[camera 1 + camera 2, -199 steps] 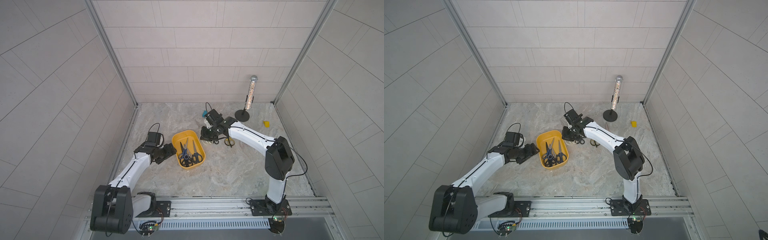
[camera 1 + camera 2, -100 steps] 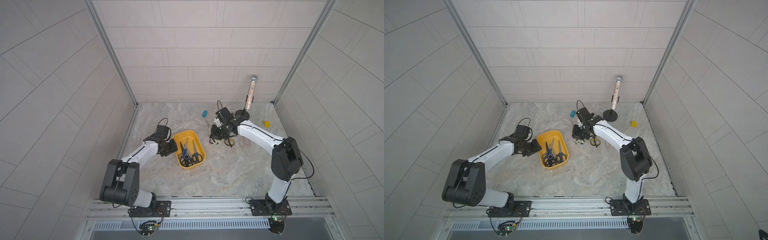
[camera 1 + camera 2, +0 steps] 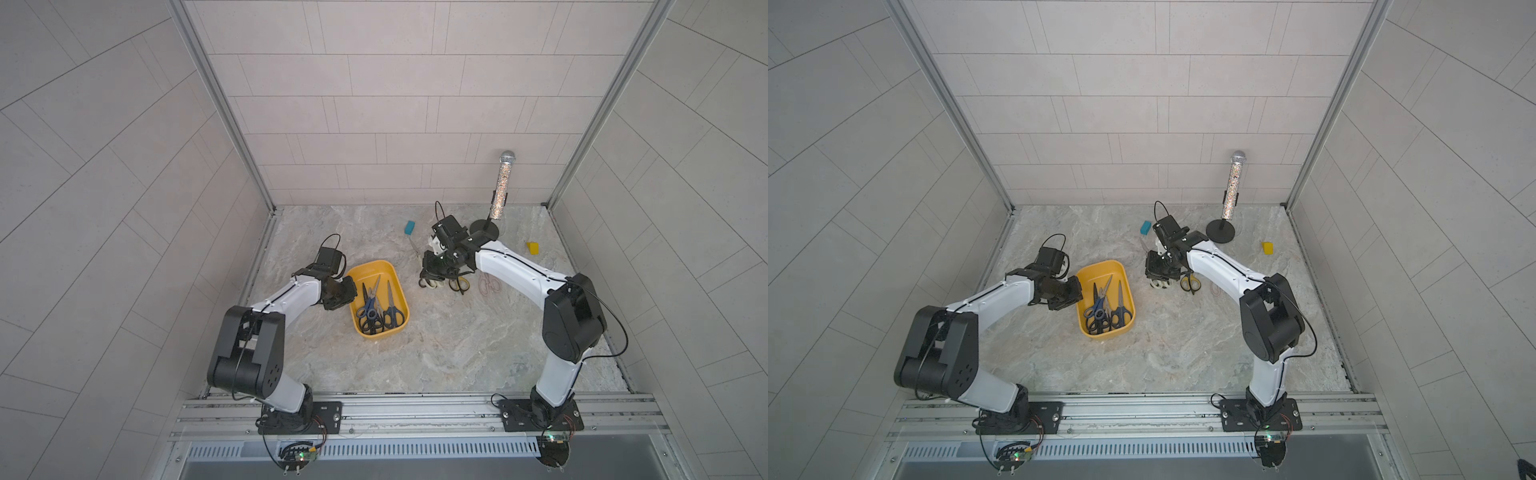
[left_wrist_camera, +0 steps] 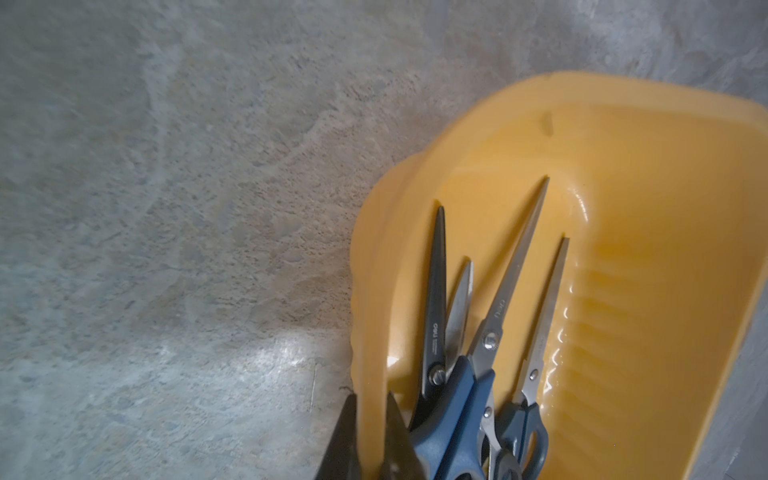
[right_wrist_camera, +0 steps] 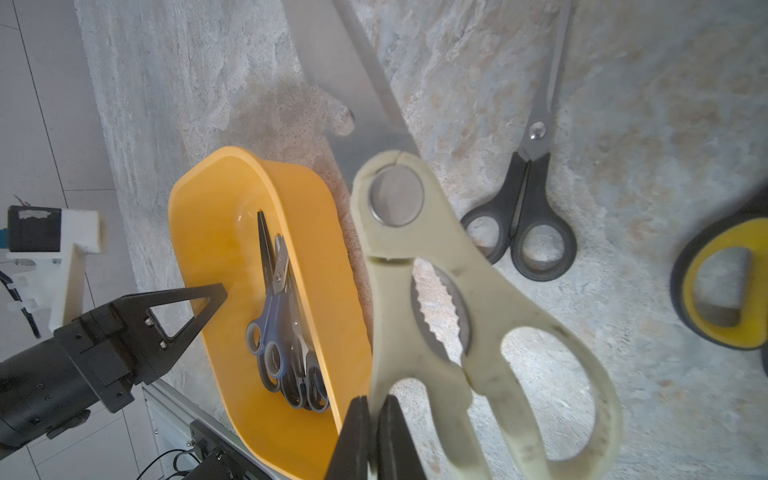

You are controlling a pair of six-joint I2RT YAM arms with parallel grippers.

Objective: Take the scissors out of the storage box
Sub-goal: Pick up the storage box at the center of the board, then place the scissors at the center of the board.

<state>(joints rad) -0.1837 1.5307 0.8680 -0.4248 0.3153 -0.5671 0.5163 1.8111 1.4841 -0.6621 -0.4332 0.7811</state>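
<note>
**One pair going out, the box held fast**

The step in hand, as I judge it, is the putting down of one pair outside the box. The right gripper (image 5: 374, 436) is closed on the handle end of the cream-handled scissors (image 5: 436, 291). It hangs over the desk (image 3: 436, 353) to the right of the box, toward the back edge. I cannot tell if this pair touches the desk or is a little above it. Just beside it the black-handled scissors (image 5: 528, 199) and the yellow-and-black scissors (image 5: 715, 282) lie flat. The pale pink scissors (image 3: 489, 284) lie a bit more toward the right edge.

The left gripper (image 4: 370, 436) is closed over the long wall of the storage box (image 3: 371, 272), with one finger inside and one outside. The box stands flat a little left of the middle of the desk, about midway between front and back. The remaining scissors (image 3: 376, 309) are in it (I count about four pairs, but the handles overlap). They have blue and black handles, which point to the front edge, and the blades point to the back edge.

The next move calls for a bare place on the desk, so that the cream pair does not land on the black pair. Then the right gripper must open and go back to the box. There the handles are piled together, so it should probably take the top pair while the left grip keeps the box from sliding.
</note>
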